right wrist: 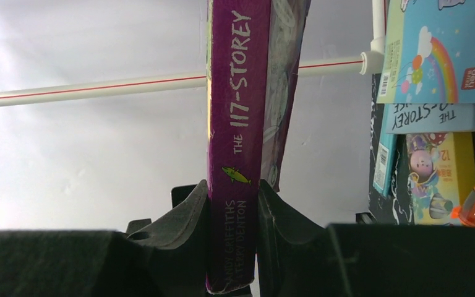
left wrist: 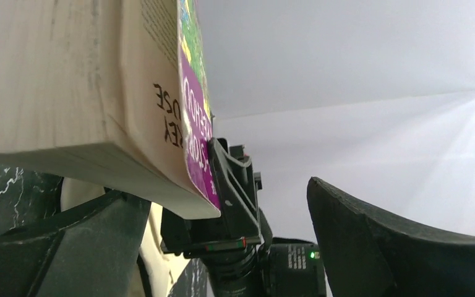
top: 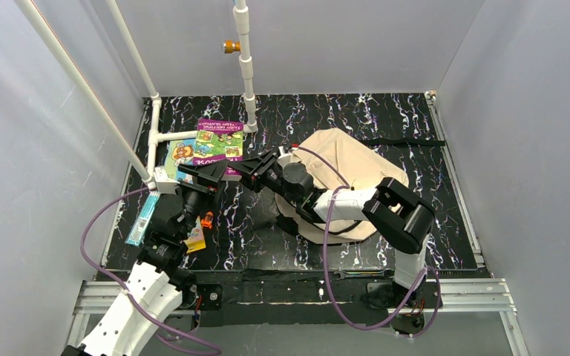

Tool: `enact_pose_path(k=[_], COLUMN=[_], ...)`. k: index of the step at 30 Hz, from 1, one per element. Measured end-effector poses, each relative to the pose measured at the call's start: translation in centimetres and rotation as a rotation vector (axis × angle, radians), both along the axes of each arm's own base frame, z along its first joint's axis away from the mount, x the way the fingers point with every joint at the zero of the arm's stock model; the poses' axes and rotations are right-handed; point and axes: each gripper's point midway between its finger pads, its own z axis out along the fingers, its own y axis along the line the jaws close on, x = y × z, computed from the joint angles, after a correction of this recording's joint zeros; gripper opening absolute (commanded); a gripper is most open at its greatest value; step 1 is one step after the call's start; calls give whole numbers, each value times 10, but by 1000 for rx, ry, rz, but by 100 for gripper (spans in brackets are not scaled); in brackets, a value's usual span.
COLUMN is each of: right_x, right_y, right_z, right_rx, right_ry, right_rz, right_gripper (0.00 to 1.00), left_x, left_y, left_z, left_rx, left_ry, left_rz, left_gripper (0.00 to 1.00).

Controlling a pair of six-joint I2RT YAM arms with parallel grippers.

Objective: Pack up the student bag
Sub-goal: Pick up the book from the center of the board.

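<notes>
"THE 117-STOREY" on purple book spine [right wrist: 234, 154] in right claw [right wrist: 234, 199]

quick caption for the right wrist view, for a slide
Right pincer clamped on the spine of a purple book, a white pipe behind it, more books at the right edge.

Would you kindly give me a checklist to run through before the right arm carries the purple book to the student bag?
1. Right gripper clamped on the purple book by its spine: ok.
2. Left gripper open: ok.
3. Left fingers free of the book: cannot tell; its page edges hang close over one.
4. Student bag mouth open: cannot tell; the right arm lies across it.
5. Other books lie away from the bag: ok.
</notes>
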Motion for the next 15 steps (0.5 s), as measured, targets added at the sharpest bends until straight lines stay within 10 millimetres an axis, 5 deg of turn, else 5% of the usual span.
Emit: enact_pose_path(k=[15], right_x=[-16], right_y=[8], right_z=[17], right_rx=[90], right_ry=[20], right_rz=[4], right_gripper=[1], left_x=[6], left_y=[33], left_z=[-12], left_rx=[-86], left_ry=[-65], left_rz=[189], left_gripper=[55])
